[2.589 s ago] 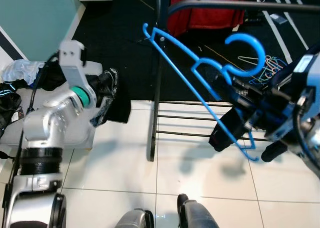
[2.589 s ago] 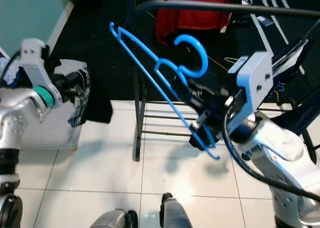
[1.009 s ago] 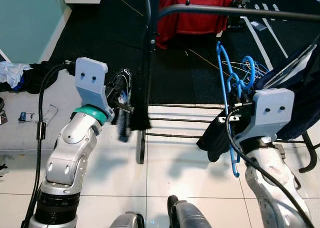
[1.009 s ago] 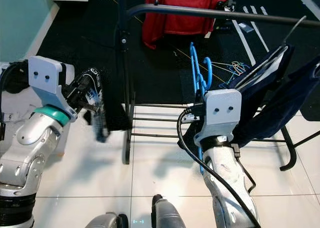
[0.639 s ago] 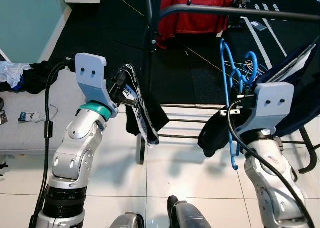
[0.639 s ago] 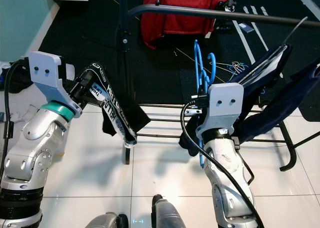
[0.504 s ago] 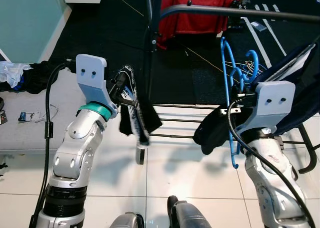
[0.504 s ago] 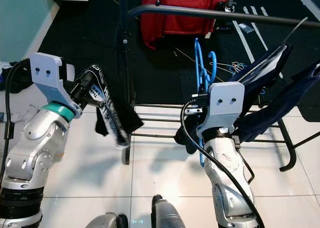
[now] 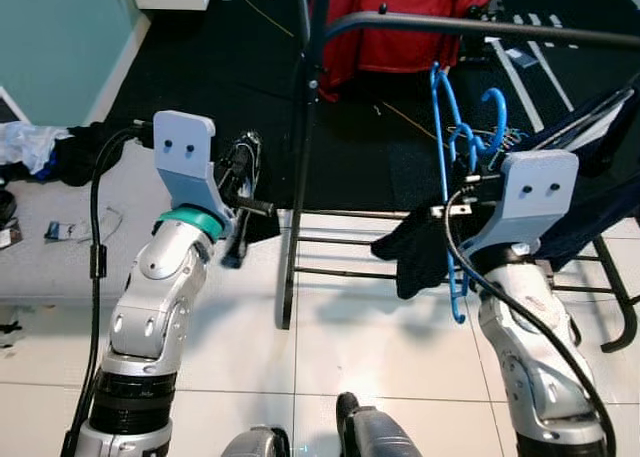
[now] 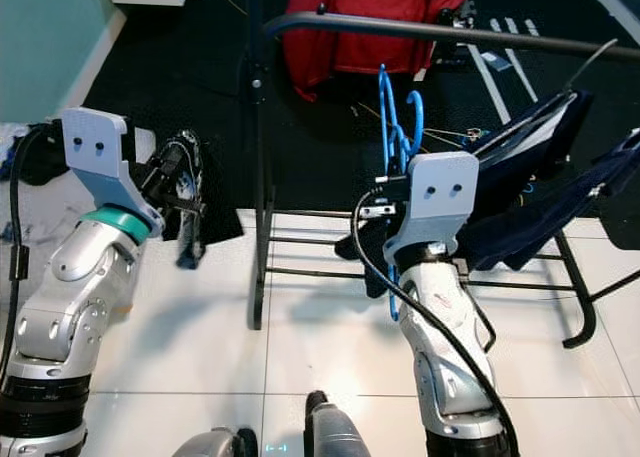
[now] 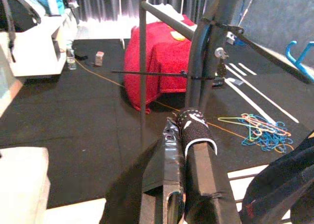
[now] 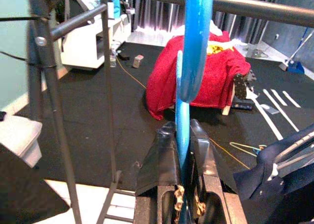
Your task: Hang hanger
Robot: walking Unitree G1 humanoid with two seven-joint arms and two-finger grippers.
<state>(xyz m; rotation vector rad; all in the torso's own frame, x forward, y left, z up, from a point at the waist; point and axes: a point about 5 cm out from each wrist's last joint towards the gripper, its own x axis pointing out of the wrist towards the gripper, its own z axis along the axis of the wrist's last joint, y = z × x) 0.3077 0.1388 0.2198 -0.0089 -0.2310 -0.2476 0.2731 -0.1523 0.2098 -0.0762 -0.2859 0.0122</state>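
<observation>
Right gripper is pinched on the blue hanger, holding it upright just under the near side of the rack bar, hook not over it. Left gripper is off to the left, its 2 fingers clamped on a black garment with white lettering.

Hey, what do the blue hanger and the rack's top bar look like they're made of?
The blue hanger, clamped in the right gripper, looks like moulded plastic: uniform bright colour, rounded thick edges, a soft sheen. The rack's top bar looks like painted or coated metal tube: dark grey, round, with a dull highlight along its length.
</observation>
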